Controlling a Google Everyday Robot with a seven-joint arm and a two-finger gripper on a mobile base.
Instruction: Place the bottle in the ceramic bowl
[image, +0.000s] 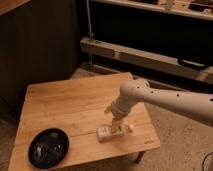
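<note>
The small whitish-cream bottle (106, 133) lies flat on its side on the wooden table (65, 105), near the front right, its round cap (130, 128) pointing right. My gripper (117, 126) comes down from the white arm (165, 102) and sits right over the bottle's middle, still well above it. The glossy black ceramic bowl (48, 147) rests at the table's front left corner, well apart from the bottle and with nothing in it.
The table's right and front edges lie close to the bottle. Behind the table stands a dark cabinet wall and a low metal shelf rail (145, 57). Speckled floor (180, 145) lies to the right.
</note>
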